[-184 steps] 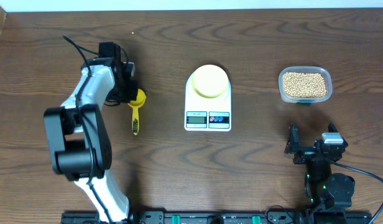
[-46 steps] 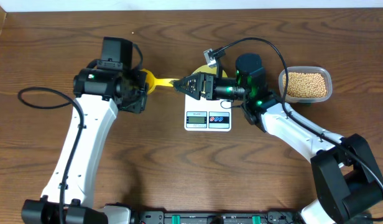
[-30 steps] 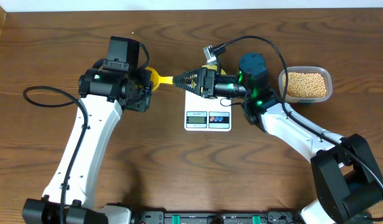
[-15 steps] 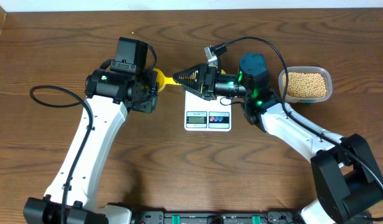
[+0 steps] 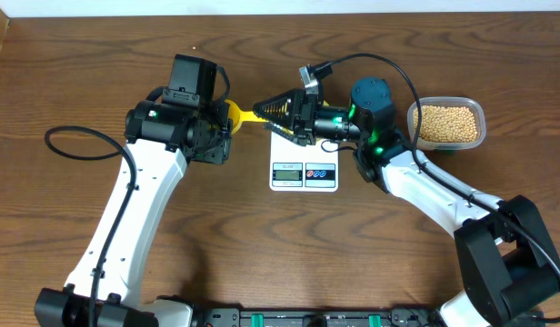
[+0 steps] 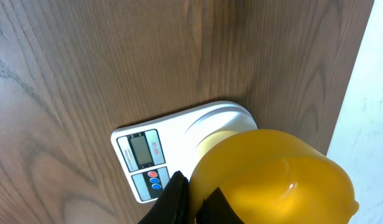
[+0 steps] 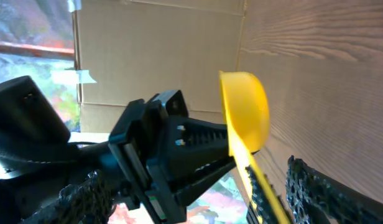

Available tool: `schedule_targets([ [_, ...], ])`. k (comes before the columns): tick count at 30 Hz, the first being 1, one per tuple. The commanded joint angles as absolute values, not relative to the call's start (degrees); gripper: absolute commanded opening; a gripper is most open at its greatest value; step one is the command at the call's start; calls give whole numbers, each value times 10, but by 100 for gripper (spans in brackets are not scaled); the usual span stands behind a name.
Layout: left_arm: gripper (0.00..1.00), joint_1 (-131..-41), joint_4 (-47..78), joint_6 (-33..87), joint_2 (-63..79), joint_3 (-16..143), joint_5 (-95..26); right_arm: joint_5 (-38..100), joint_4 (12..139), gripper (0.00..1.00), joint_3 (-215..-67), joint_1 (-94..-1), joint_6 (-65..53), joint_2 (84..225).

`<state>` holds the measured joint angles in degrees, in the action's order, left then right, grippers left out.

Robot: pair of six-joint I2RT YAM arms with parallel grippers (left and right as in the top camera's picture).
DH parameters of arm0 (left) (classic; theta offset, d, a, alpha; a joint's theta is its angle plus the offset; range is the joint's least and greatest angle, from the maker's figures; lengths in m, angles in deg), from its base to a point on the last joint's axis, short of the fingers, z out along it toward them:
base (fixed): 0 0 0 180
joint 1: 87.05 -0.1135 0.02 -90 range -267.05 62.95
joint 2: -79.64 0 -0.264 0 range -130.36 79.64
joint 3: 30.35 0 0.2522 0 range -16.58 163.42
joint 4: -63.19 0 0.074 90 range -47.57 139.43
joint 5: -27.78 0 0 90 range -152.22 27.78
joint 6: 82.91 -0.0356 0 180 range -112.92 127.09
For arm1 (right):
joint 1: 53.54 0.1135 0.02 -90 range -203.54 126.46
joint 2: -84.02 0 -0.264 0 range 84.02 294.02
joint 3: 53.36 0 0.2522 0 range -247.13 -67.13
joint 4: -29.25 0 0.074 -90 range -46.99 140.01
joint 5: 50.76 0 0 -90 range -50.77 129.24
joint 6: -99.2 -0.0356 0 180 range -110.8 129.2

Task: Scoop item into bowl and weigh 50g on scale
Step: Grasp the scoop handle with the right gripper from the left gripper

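From above, the brown wooden worktop [image 5: 262, 245] has a flat white kitchen scale [image 5: 305, 160] in the middle. The left gripper [image 5: 224, 123] has its jaws clamped on the cup of a bright yellow plastic scoop [image 5: 235, 113], up in the air to the left of the scale. The scoop's handle points right. The right gripper [image 5: 260, 113] is at that handle, with its jaws apart, one on each side. This arm hides most of the bowl. Far to the right sits a clear plastic tub [image 5: 481, 113] full of tiny round tan beans [image 5: 446, 124].

From the left wrist, the scoop [image 6: 272, 180] fills the near right corner, and the black jaws are shut on its rim. Behind it the scale [image 6: 179, 127] lies on the worktop [image 6: 86, 74]. The small round pale yellow bowl [image 6: 210, 142] sits on the scale's round top.

From the right wrist, the scoop [image 7: 244, 112] is on its edge, with its handle running down between the open jaws of the right gripper [image 7: 285, 199]. The handle is close by one jaw and apart from the other. The left gripper [image 7: 173, 155] holds the cup from the left.
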<state>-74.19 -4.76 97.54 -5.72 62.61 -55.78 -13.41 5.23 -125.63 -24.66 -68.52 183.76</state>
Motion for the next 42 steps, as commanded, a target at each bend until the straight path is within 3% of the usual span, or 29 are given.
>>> schedule_targets([
  [1,7,-741,-52,993,-60,628,-569,-130,40,88,-1263,-242,-690,1838],
  [13,7,-741,-55,1003,-60,628,-569,-109,29,79,-1263,-242,-687,1838],
  [21,7,-740,-55,1005,-60,628,-569,-104,29,62,-1263,-242,-687,1838],
  [23,8,-740,-55,1005,-60,628,-569,-102,29,50,-1263,-242,-687,1838],
  [26,7,-740,-55,1008,-60,628,-569,-102,29,42,-1263,-242,-687,1838],
  [31,7,-740,-55,1008,-60,628,-568,-102,29,38,-1263,-242,-687,1838],
  [42,7,-740,-55,1008,-60,628,-562,-102,37,42,-1263,-242,-629,1838],
])
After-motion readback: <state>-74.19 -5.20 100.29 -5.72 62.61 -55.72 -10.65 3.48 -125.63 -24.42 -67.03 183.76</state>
